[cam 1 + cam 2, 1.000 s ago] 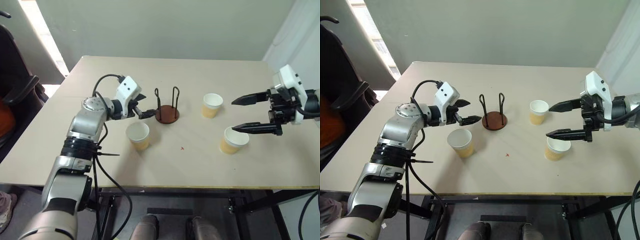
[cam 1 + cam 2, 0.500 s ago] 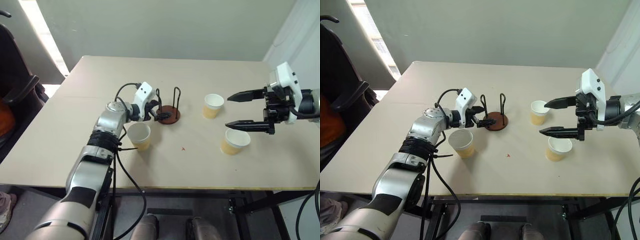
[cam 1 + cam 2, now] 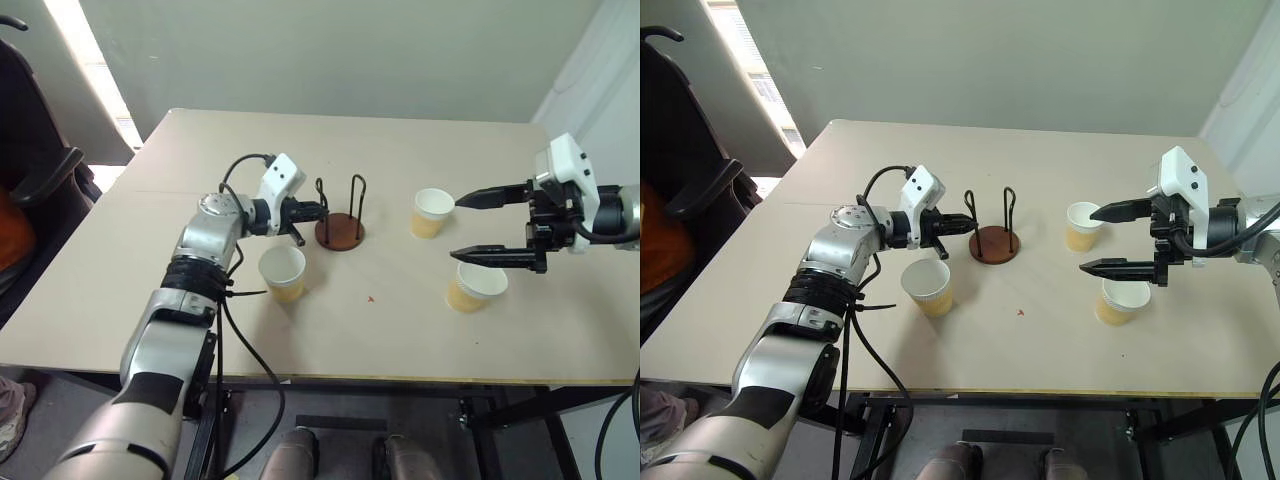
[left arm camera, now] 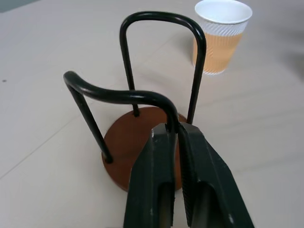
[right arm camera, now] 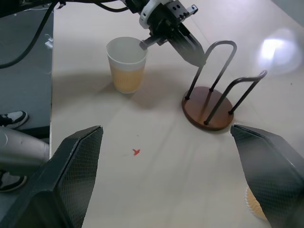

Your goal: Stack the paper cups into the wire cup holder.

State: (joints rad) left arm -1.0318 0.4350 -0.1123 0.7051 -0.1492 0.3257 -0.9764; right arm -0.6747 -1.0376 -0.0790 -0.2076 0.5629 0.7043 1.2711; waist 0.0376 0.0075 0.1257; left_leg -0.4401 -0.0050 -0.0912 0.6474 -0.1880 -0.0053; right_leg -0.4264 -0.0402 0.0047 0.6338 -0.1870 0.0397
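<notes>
Head views: at frame centre a wire cup holder (image 3: 340,218), a reddish-brown disc carrying two upright black wire loops, stands on the pale wooden bench (image 3: 330,330); three tan ribbed paper cups (image 3: 282,273) with white rolled rims stand apart from it, one lower left of it, one (image 3: 432,212) right of it, one (image 3: 476,287) at lower right. The left claw (image 3: 312,211) is pinched shut on the near loop; the right claw (image 3: 495,226) hangs wide open and empty between the two right-hand cups. Left wrist view: the black fingers (image 4: 159,180) clamp the loop's wire at its curved top, high above the disc. Right wrist view: broad bare bench lies between holder and cups, well clear of the edges. The cups are probably light and easily crushed, so best taken gently across the wall just under the stiffer rim; the holder seems rigid yet light enough to tip.
</notes>
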